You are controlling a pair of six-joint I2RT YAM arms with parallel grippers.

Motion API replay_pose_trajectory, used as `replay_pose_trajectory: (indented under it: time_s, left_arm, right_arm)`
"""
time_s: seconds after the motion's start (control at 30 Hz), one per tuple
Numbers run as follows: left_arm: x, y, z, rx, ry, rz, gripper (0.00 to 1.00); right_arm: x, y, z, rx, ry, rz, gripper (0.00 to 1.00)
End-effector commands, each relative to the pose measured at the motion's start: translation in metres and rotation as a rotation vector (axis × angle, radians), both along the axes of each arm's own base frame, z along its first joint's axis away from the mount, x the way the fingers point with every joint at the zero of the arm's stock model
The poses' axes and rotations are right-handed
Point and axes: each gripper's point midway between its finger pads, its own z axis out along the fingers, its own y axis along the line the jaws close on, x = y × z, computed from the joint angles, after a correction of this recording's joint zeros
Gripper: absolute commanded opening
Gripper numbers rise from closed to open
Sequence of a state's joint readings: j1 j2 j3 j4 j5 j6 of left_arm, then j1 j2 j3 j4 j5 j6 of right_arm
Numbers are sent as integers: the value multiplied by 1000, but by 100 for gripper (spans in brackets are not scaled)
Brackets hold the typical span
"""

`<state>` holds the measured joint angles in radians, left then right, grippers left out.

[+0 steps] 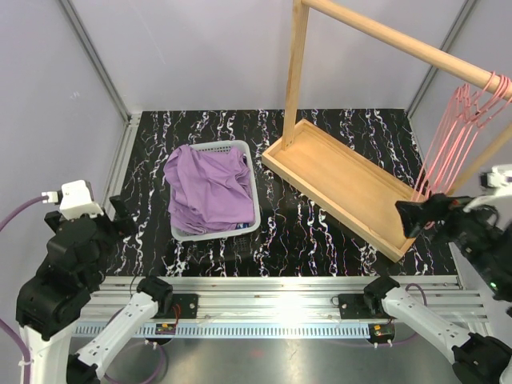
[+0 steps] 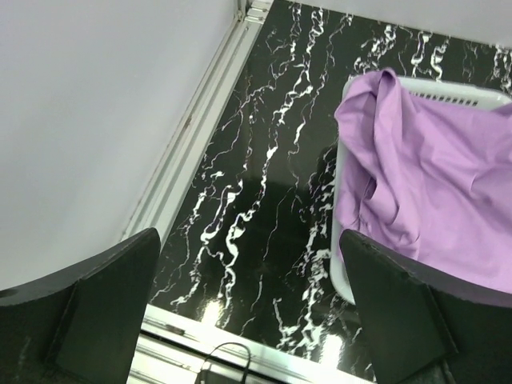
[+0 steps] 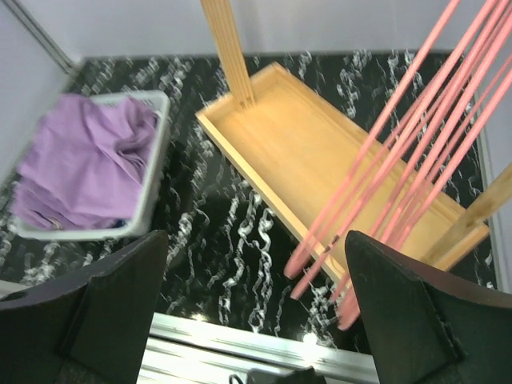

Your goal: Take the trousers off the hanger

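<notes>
Lilac-purple trousers [image 1: 210,192] lie crumpled in a white basket [image 1: 250,172] left of centre, also seen in the left wrist view [image 2: 432,176] and the right wrist view [image 3: 80,164]. Several bare pink hangers [image 1: 460,132] hang from the wooden rail at the right, with no cloth on them [image 3: 400,152]. My right gripper [image 1: 416,212] is open just near of the hangers' lower ends, nothing between its fingers [image 3: 254,240]. My left gripper [image 1: 120,212] is open and empty [image 2: 248,240], held above the table left of the basket.
A wooden rack stands with its long tray base [image 1: 336,180] running diagonally from the centre to the right. Its upright post [image 1: 294,72] is at the tray's far end. Grey walls close in the left, back and right. A metal rail [image 1: 264,300] runs along the near edge.
</notes>
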<state>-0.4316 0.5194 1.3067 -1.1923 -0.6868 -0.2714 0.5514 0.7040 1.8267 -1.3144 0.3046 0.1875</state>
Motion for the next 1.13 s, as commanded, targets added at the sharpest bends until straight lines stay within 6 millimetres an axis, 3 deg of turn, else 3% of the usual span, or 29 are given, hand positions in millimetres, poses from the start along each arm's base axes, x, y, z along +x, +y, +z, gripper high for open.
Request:
replay_pose_trajectory:
  time_s: [0.0,0.13,0.47,1.1]
  left_arm:
    - [-5,-9,-15,30,25,-97,99]
    - [-9,-12,-21,9,-18,-130,99]
    - [5,-31,-23,-11,-15,-205,99]
    - [10,-31,-31,-10,-44,-195,99]
  right_arm:
    - [24,0,-33,-114,100,-56,99]
    - [39,4,-41,-107,118,-97,99]
    - [72,21,-45,-101,100,-110,99]
    - [97,37,-67,-146,172,-108,100]
